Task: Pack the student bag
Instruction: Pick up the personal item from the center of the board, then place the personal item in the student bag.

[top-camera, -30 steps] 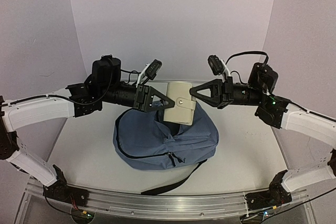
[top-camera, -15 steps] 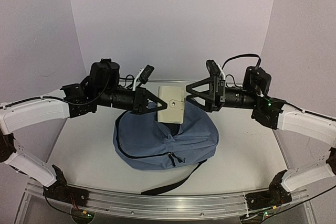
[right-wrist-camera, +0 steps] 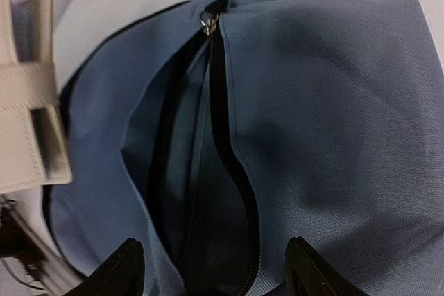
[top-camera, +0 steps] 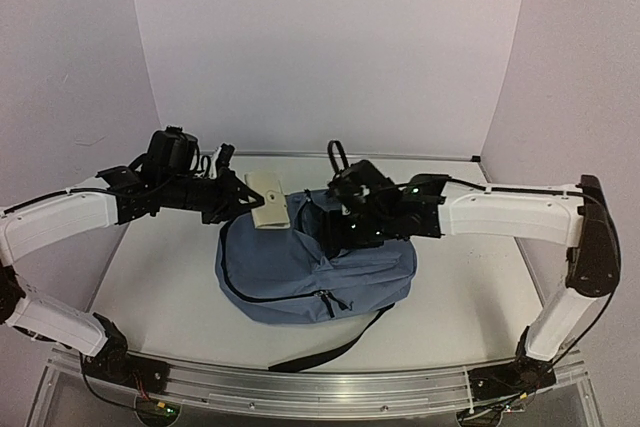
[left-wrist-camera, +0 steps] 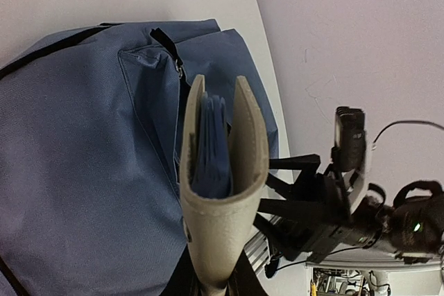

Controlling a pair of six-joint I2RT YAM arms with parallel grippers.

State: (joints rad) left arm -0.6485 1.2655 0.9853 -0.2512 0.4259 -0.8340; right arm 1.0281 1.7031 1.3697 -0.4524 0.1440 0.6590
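The beige notebook [top-camera: 269, 206] is now held by the left tool [top-camera: 248, 202] alone, clamped on its edge; 1 s ago it was gripped from both sides. The right tool [right-wrist-camera: 214, 268], released w/ fingers apart, was moved above the open zip [right-wrist-camera: 201, 171] of the student bag [top-camera: 300, 272], lying mid-tabletop [top-camera: 160, 277], prob. to widen it.

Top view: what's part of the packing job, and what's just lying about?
Job: bag; beige notebook; left gripper, shut on the notebook; right gripper, open over the bag's unzipped opening.
Not job: table; front rail.
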